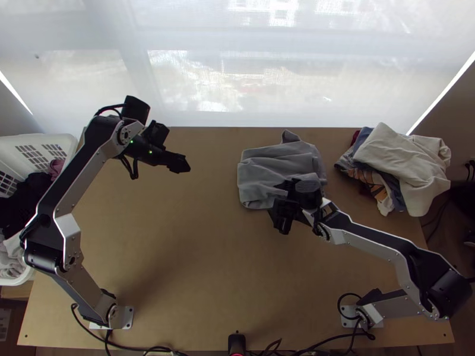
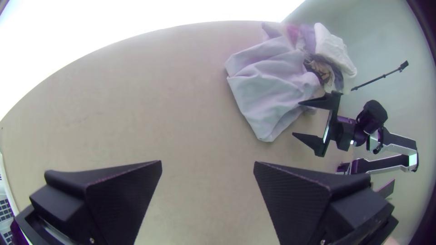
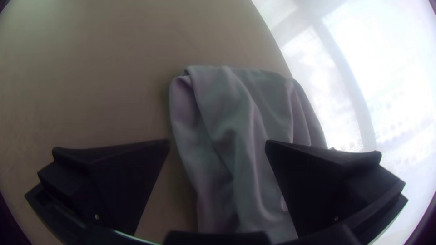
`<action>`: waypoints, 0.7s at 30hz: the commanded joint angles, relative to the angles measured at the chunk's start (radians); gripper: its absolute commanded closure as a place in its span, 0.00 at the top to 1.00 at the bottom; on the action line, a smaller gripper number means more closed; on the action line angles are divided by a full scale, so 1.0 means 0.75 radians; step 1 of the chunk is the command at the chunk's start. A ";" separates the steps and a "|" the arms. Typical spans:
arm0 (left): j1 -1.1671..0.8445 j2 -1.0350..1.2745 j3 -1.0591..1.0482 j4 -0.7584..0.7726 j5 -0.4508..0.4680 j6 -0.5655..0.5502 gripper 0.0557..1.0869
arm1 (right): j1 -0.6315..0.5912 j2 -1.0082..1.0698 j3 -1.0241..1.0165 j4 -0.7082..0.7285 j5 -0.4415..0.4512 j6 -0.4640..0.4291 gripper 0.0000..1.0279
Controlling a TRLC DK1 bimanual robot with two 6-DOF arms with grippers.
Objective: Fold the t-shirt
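top view, t-shirt: grey soft-looking fabric [image 1: 261,178], rough folded rectangle right of table centre, layered, rumpled, small peak at far edge
top view, right gripper: black [image 1: 279,202], over the t-shirt's near-right part
top view, left gripper: black [image 1: 186,166], over bare wood, well apart from the t-shirt
top view, table: flat, smooth light wood [image 1: 208,267]
top view, clothes pile: loose heap, cream cloth on top [image 1: 404,160], blue and patterned pieces under, table's far right corner
top view, basket: white plastic, slotted walls [image 1: 35,140], dark and pale clothes inside, beside table's left edge
left wrist view, left gripper: wide open, wedge fingers, finely ridged inner faces [image 2: 290,195], nothing held
left wrist view, right gripper: spread wide [image 2: 297,118], pointed tips near t-shirt edge
right wrist view, right gripper: wide open [image 3: 218,143], no cloth pinched
right wrist view, t-shirt: partly between the fingers, long soft creases, rolled-looking fold along one side, rounded corners
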 commanded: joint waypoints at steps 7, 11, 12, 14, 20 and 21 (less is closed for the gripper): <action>0.027 -0.048 -0.046 0.000 -0.024 0.001 0.96 | -0.025 0.120 -0.095 0.208 0.056 -0.132 0.96; 0.033 -0.064 -0.066 0.000 -0.029 0.001 0.96 | -0.062 0.244 -0.036 0.281 0.115 -0.166 0.96; 0.037 -0.070 -0.072 0.000 -0.029 0.001 0.96 | -0.068 0.269 -0.011 0.294 0.134 -0.170 0.96; 0.045 -0.085 -0.087 -0.003 -0.029 0.001 0.96 | -0.078 0.312 0.040 0.316 0.168 -0.168 0.96; 0.062 -0.107 -0.115 0.000 -0.029 0.009 0.96 | -0.078 0.412 0.183 0.322 0.223 -0.166 0.96; 0.062 -0.109 -0.115 0.000 -0.029 0.009 0.96 | -0.074 0.435 0.205 0.322 0.228 -0.166 0.96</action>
